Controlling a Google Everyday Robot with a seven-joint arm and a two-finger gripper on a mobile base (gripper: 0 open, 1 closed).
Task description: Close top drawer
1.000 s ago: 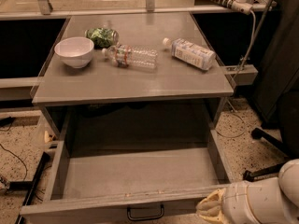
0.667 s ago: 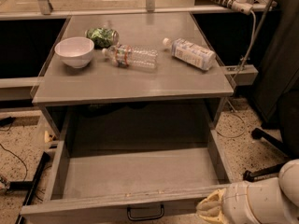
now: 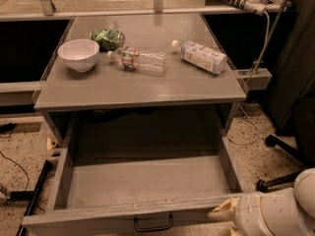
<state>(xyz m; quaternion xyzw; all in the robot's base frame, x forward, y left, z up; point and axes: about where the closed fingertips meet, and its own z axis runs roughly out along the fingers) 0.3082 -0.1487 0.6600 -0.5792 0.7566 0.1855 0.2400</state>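
1 top drawer (image 3: 147, 183) open, 1 gripper (image 3: 224, 214) by front-rt corner

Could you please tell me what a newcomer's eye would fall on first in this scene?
The top drawer strikes first: it is pulled far out beneath the tabletop and fills the lower half of the view. The gripper is close to its front right corner, at the bottom right of the view. On the table above, a white bowl stands at left, with a clear bottle and a white bottle lying on their sides.
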